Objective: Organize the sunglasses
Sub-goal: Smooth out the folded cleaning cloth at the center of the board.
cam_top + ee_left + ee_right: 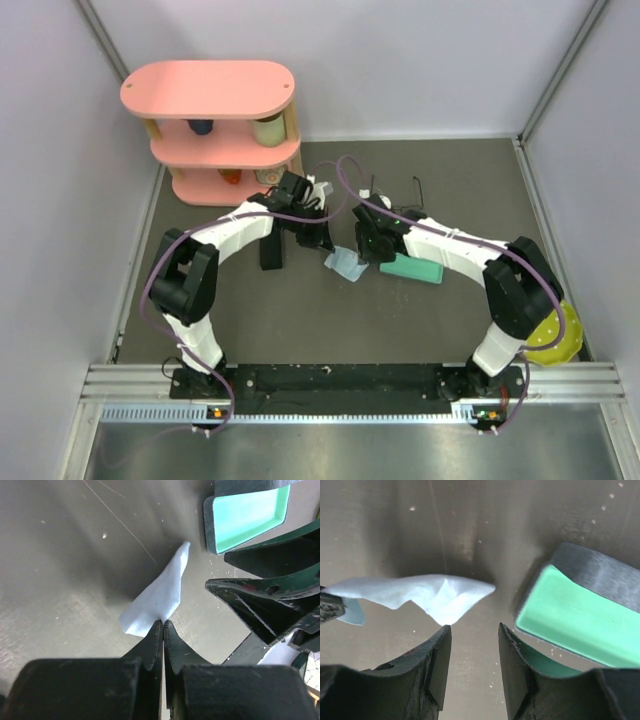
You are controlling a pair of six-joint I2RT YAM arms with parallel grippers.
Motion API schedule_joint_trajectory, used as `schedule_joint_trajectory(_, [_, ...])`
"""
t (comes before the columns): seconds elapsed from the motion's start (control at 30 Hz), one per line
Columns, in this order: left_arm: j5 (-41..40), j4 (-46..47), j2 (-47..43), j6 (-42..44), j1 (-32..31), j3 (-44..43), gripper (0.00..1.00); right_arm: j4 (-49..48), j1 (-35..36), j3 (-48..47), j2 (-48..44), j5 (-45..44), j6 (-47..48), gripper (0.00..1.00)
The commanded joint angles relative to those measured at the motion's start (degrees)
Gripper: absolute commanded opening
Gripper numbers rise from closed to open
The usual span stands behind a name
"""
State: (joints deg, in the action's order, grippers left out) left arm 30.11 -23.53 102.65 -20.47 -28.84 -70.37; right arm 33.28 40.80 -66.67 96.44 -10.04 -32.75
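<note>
Left tool [163, 624]: fingers together, clamped on one corner of the light blue cloth [159, 594], which is lifted off the desk [65, 580] there.
Right tool [475, 632]: fingers apart and holding nothing, low over the desk, just short of the free end of the same cloth.
Open case [572, 617]: dark shell with a green lining, lying just beside the cloth. No glasses in the part that shows.
Black case [272, 250]: on the desk beside the left arm.
Shelf [215, 100]: pink, at the far left corner, with small items on its tiers.
Sunglasses: only the wire-framed pair [418, 190] can be made out, as thin dark wires on the desk beyond the right arm, well apart from both tools. The lenses are too small to read. A second pair is not clearly visible in any view.
Handling, judged: light and springy. The thin wire bends easily, and the lenses are slick and scratch-prone.
Hold point, judged: the bridge or a hinge corner of the frame front, closing gently. Avoid the lens faces and temple tips.
Step in hand, judged: cloth work, with the glasses not yet taken up.
</note>
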Motion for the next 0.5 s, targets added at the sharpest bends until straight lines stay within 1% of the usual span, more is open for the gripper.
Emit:
schedule_joint_trajectory(0.0, [1.0,-14.1,2.5,5.5,2.5,-4.9,0.0,-4.6,-0.3,1.2,-2.1,5.7,3.7,0.42])
schedule_joint_trajectory(0.03, [1.6,-14.8,3.0,5.7,3.4,-5.0,0.0,-5.0,-0.3,1.4,-1.7,6.1,3.6,0.42])
schedule_joint_trajectory(0.1, [1.0,-15.6,4.0,5.4,4.0,-4.6,0.08,-6.4,-0.2,1.9,-1.1,7.3,3.4,0.42])
schedule_joint_trajectory(0.13, [0.7,-15.5,4.4,5.3,4.3,-4.3,0.21,-7.0,-0.2,2.1,-0.8,7.6,3.2,0.42])
schedule_joint_trajectory(0.2, [-2.4,-15.4,4.8,4.3,4.7,-4.0,0.3,-7.6,-0.3,2.1,0.2,7.5,2.4,0.42])
schedule_joint_trajectory(0.23, [-3.2,-15.3,4.7,3.8,5.2,-3.7,0.41,-7.9,-0.2,2.0,0.4,7.1,1.9,0.41])
schedule_joint_trajectory(0.27, [-4.5,-15.2,4.4,2.6,5.5,-3.6,0.44,-8.2,-0.1,2.0,1.1,6.9,1.7,0.42])
schedule_joint_trajectory(0.3, [-6.5,-14.4,4.1,1.9,5.9,-2.9,0.46,-8.5,-0.3,1.6,1.4,6.5,0.8,0.41])
schedule_joint_trajectory(0.37, [-7.9,-13.2,2.7,0.0,7.1,-1.6,0.47,-8.8,-0.3,1.2,2.7,5.4,0.1,0.41])
schedule_joint_trajectory(0.47, [-11.9,-11.8,1.0,-1.8,8.1,0.0,0.48,-8.7,-0.3,-0.3,4.5,4.9,-0.6,0.41])
